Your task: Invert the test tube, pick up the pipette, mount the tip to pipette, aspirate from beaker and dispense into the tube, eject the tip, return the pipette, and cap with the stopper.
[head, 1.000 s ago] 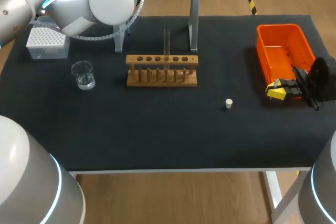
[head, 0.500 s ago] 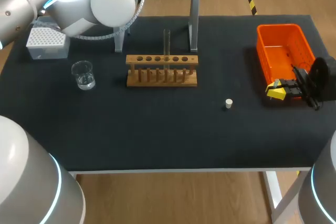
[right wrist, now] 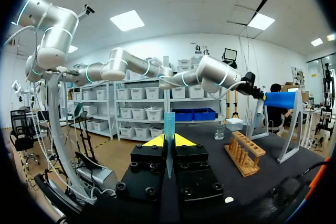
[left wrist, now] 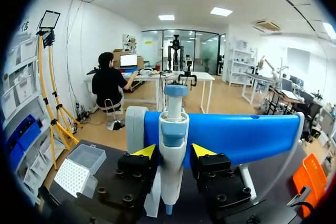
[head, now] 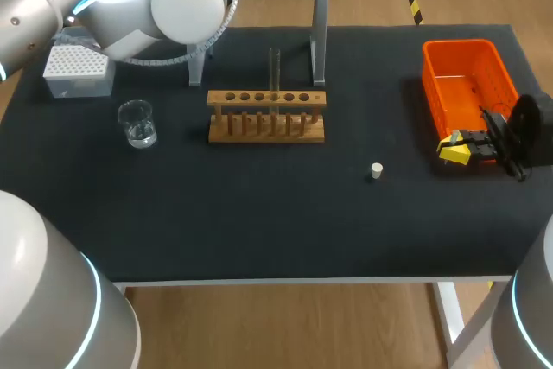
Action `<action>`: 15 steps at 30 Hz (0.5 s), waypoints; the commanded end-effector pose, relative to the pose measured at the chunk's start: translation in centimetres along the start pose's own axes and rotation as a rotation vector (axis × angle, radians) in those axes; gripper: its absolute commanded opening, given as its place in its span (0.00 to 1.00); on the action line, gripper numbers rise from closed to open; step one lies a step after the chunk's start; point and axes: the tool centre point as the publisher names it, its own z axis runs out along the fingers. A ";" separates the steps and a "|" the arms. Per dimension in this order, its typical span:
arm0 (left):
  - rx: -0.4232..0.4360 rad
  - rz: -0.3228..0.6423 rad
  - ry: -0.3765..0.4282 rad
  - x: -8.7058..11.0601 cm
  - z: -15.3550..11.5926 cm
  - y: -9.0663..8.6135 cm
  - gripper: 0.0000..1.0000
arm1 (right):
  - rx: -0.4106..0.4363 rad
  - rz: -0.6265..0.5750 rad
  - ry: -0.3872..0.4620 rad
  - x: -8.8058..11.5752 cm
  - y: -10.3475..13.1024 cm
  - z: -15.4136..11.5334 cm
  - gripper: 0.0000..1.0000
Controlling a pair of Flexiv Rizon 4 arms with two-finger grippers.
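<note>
The white and blue pipette (left wrist: 173, 129) hangs on the stand's blue bar (left wrist: 236, 137) at the table's back. My left gripper (left wrist: 174, 151) is closing on its body, one yellow-tipped finger on each side. In the head view my left arm's elbow (head: 186, 2) hides that gripper. The test tube (head: 275, 69) stands upright in the wooden rack (head: 266, 116). The glass beaker (head: 136, 123) sits left of the rack, and the tip box (head: 78, 69) behind it. The white stopper (head: 376, 169) lies right of the middle. My right gripper (head: 455, 149) rests shut beside the orange basket (head: 467, 84).
The stand's metal uprights (head: 318, 32) rise just behind the rack. In the right wrist view a slim bluish translucent piece shows along the seam of the right gripper (right wrist: 168, 141); I cannot tell what it is. The rack (right wrist: 244, 153) and beaker (right wrist: 219, 131) lie ahead of it.
My left arm's elbow has edged slightly to the right near the stand. The right arm and the things on the table have kept still.
</note>
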 end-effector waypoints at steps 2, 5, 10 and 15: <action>-0.008 -0.003 -0.002 0.0 0.4 -0.1 0.42 | 0.001 -0.001 0.000 0.0 0.0 0.0 0.00; -0.009 -0.004 -0.003 0.0 0.5 -0.1 0.41 | 0.001 -0.001 0.000 0.0 0.0 0.0 0.00; -0.009 -0.005 -0.003 0.0 0.7 -0.1 0.41 | 0.001 -0.001 0.000 0.0 0.0 0.0 0.00; -0.011 -0.004 -0.003 0.0 0.8 -0.1 0.40 | 0.001 -0.001 0.000 0.0 0.0 0.0 0.00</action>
